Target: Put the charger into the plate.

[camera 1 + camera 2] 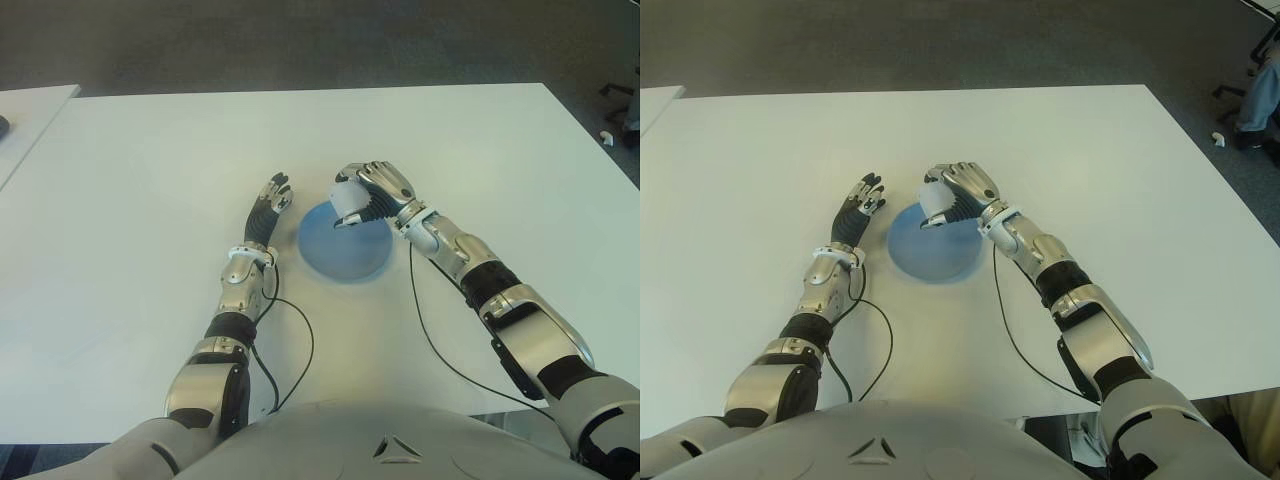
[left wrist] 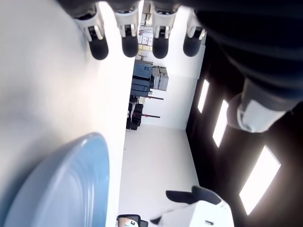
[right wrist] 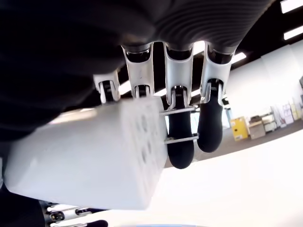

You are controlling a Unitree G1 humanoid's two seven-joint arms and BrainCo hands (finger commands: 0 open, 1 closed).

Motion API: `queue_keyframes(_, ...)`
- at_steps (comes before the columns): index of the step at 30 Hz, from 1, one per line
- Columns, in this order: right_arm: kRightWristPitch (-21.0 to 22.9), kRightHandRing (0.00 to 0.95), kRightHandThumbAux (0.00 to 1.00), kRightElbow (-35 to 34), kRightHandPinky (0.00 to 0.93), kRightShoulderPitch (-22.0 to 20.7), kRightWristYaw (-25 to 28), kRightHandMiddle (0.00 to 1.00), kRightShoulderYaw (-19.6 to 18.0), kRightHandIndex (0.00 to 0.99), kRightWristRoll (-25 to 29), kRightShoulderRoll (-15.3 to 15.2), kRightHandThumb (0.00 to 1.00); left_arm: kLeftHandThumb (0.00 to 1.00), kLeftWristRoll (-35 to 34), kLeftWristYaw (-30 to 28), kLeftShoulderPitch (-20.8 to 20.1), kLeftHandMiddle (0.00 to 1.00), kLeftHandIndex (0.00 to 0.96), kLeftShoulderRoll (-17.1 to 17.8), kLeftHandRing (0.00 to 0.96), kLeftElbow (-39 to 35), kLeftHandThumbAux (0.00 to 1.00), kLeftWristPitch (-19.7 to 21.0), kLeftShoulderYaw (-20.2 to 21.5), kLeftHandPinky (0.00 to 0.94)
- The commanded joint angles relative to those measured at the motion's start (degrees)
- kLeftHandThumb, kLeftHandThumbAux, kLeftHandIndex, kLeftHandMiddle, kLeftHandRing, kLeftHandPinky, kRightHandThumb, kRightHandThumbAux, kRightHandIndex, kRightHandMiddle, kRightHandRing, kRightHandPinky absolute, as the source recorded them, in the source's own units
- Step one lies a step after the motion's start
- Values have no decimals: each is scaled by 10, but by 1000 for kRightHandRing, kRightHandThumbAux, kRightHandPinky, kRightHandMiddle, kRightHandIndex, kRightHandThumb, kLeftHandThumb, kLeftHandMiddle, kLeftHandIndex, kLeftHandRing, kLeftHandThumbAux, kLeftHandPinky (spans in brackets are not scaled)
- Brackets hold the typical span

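Broad white worktop (image 1: 150, 160), running well beyond the blue plate (image 1: 345, 252) on every side. Dark carpeted floor (image 1: 300, 40) past the worktop's far edge, a second pale surface (image 1: 25, 115) off far to the plate's left. Right arm (image 1: 500, 300) reached in across the near right of the plate, a thin black cable (image 1: 425, 335) trailing from it over the worktop toward the near edge. Left arm (image 1: 235, 300) stretched forward on the plate's left, with its own dark cable (image 1: 290, 350) looping on the worktop behind the wrist.

Blue plate lay flat and round near the middle of the worktop, between the two hands. Right hand (image 1: 375, 192) held at the plate's far rim and right side, fingers (image 3: 181, 142) curled down around the white charger (image 1: 349, 204), thumb beneath. Charger gripped in that hand over the plate's far edge; in the right wrist view a blocky white body (image 3: 90, 156) with two metal prongs pointing past the fingers. The charger was held clear of the plate.

Left hand (image 1: 272, 198) just to the left of the plate, fingers (image 2: 98, 45) extended, loosely spread and holding nothing.
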Motion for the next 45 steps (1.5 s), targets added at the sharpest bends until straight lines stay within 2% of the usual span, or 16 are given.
queue_keyframes(1,-32,84,352,9,99,-3,31,89,-4,76,23,-10,401,0,-2,-2,14,61,35,-3,0,4,525,17,-2,0)
queue_keyframes(4,-44,27,309,10,32,-1,49,29,-9,24,38,-13,364,0,-1,1,13,51,37,-4,0,3,521,20,-1,0)
queue_keyframes(7,-50,8,283,11,10,-1,58,9,-12,8,44,-13,346,0,-1,2,13,46,37,-4,0,2,519,22,-1,0)
queue_keyframes(17,-60,0,180,-2,0,5,107,0,-22,0,68,-22,330,0,1,4,12,48,23,-3,0,-1,518,26,-1,0)
queue_keyframes(26,-57,0,127,-30,0,18,118,0,-38,0,74,-33,338,0,4,5,12,56,28,-3,0,1,513,24,-2,0)
queue_keyframes(36,-44,0,127,-75,0,34,121,0,-83,0,97,-56,341,0,3,4,12,64,27,-2,0,2,516,25,-1,0)
queue_keyframes(40,-28,0,153,-47,0,23,114,0,-114,0,126,-47,305,0,3,3,12,65,22,-1,0,1,513,26,-1,0)
queue_keyframes(45,-20,0,204,0,0,9,84,0,-163,0,181,-20,246,0,1,0,12,65,18,0,0,2,508,26,0,0)
